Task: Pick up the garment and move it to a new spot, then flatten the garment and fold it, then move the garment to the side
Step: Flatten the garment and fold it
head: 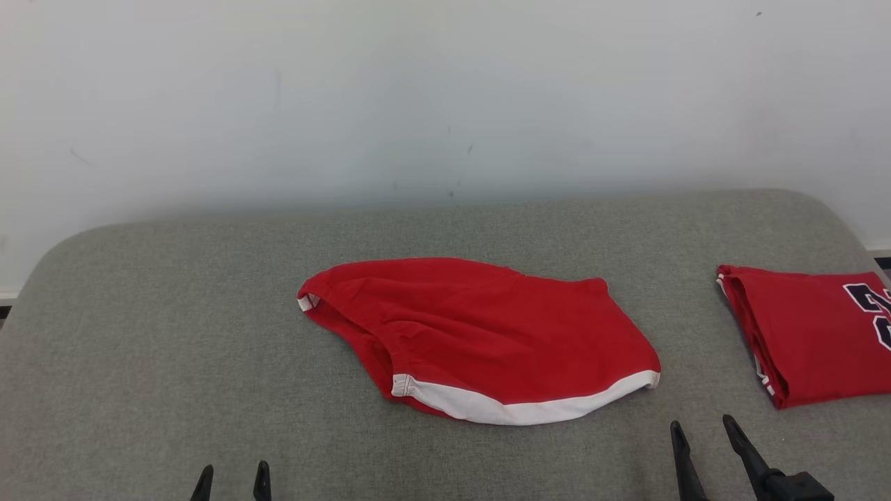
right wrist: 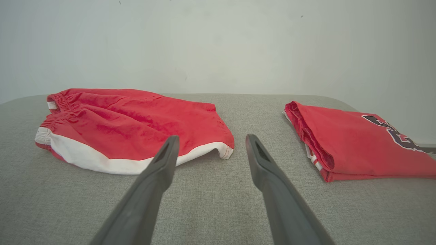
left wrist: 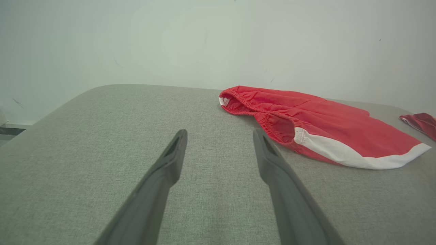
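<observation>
Judging progress, where are we finding the red shorts (head: 480,334)?

— We are seeing them lying rumpled mid-way along the worktop (head: 174,313), not aside; flattening and neat folding are looking unfinished. Our left gripper (head: 234,467) and right gripper (head: 701,421) are hovering spread apart, empty.

The garment (head: 487,327) is bright red with a white band along one hem and a dab of white at the waistband. The folded jersey (head: 800,341) is a deeper red with dark navy lettering edged in white, plus thin white striping. The cushion (head: 174,313) is a heathered grey weave, the wall (head: 418,90) is pale off-white with a few dark specks, and the left gripper (head: 235,467) and right gripper (head: 700,422) are both charcoal black.
</observation>
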Robot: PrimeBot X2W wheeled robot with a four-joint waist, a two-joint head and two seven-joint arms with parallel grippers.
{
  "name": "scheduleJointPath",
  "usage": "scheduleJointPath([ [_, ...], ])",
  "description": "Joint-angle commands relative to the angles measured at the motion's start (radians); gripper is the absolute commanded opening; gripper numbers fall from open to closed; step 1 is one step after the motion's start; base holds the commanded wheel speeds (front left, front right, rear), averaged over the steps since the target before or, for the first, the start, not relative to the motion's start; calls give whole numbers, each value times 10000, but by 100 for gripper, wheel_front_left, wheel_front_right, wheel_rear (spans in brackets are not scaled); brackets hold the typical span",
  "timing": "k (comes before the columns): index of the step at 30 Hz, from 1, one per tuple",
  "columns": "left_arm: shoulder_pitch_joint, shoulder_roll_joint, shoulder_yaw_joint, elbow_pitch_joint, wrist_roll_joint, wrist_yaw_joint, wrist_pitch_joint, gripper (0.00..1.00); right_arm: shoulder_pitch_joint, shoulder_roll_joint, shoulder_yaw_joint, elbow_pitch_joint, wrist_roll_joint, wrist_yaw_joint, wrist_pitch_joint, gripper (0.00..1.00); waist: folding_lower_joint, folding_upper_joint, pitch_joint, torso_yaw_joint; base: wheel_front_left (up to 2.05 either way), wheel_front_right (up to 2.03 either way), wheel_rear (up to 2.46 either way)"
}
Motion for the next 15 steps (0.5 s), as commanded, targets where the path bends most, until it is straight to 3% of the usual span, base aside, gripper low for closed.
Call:
scheduleJointPath([
  [1,-36,-11,-7,-38,71,12,-22,100,-59,31,-20,-40,80,-29,1,100,0,0,17,-7,0,0,0],
  [15,-165,-14,-83,145,-8,10,-23,100,-163,131,-131,-16,9,-29,1,100,0,0,130,-49,0,0,0],
])
